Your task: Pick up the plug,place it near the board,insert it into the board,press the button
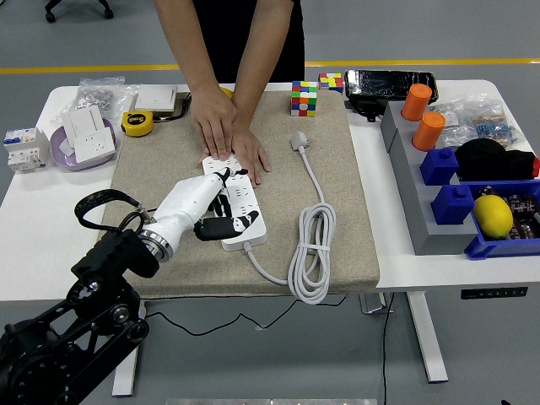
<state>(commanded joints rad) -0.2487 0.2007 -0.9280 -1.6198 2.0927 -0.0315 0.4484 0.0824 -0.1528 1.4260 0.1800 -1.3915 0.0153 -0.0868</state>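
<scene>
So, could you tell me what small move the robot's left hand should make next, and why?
Probably stay at the power strip and press down. The left hand is at the strip with the black plug, while the strip's own plug lies unplugged on the mat to the right of the person's hands pinning the strip's far end.

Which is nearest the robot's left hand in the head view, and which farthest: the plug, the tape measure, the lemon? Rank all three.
From the left hand:
1. Plug, right under it at the strip.
2. Tape measure, far left; much farther than the plug.
3. Lemon, in the far-right bin.

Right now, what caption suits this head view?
Robot's left hand rests on a power strip a person's hands steady; the strip's own plug lies unplugged.
</scene>
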